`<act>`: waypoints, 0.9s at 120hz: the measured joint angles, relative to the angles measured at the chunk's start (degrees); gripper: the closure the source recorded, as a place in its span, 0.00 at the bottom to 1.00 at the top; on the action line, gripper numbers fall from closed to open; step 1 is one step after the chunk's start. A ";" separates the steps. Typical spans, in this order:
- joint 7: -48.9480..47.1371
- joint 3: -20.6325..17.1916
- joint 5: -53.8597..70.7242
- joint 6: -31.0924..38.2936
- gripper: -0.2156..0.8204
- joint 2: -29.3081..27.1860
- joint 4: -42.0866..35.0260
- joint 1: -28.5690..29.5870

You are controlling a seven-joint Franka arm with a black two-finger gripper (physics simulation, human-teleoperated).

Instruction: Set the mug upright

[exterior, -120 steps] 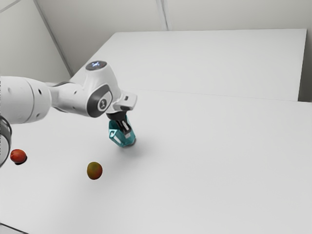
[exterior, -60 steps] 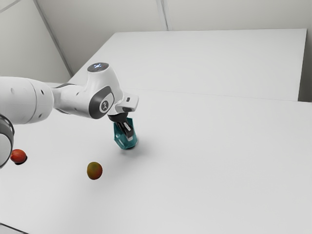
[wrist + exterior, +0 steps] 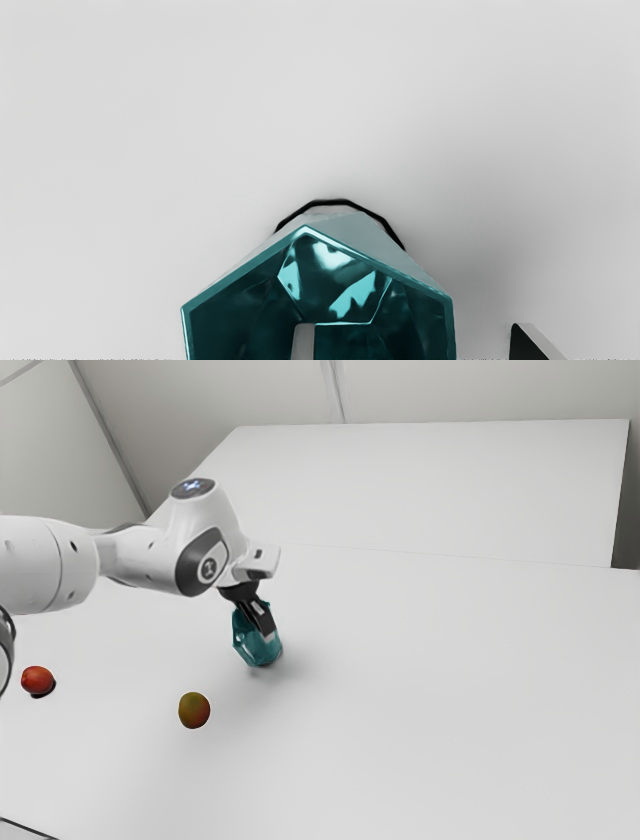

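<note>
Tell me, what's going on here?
The open gripper straddles one wall of the teal mug: one finger is inside, the other outside, with no grip on it. The mug's mouth faces up toward the gripper, and it looks upright or nearly so. A red fruit and a greenish-red one lie on the table.

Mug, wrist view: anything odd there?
Finger placement looks lopsided: one of the fingers appears to reach inside the mug, while the other stands outside, with a gap to the mug's wall. I see no damage or spill.
</note>
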 joint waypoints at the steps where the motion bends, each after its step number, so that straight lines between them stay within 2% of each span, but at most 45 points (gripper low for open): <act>1: 0.00 0.00 0.00 -0.02 0.42 -0.12 0.00 0.00; 31: -0.11 -0.21 0.00 -0.71 0.38 -4.07 1.08 0.03; 54: -0.33 -0.25 -1.52 -5.83 0.29 -3.81 9.95 -0.09; 68: -1.39 -0.19 -2.11 -12.08 0.25 -2.02 16.78 -0.08; 84: -4.08 0.63 -1.87 -22.30 0.23 0.64 26.25 -0.95; 96: -6.35 0.80 -1.72 -30.79 0.22 5.14 36.64 -0.53; 108: -8.35 0.28 -2.20 -36.78 0.22 6.83 39.90 2.44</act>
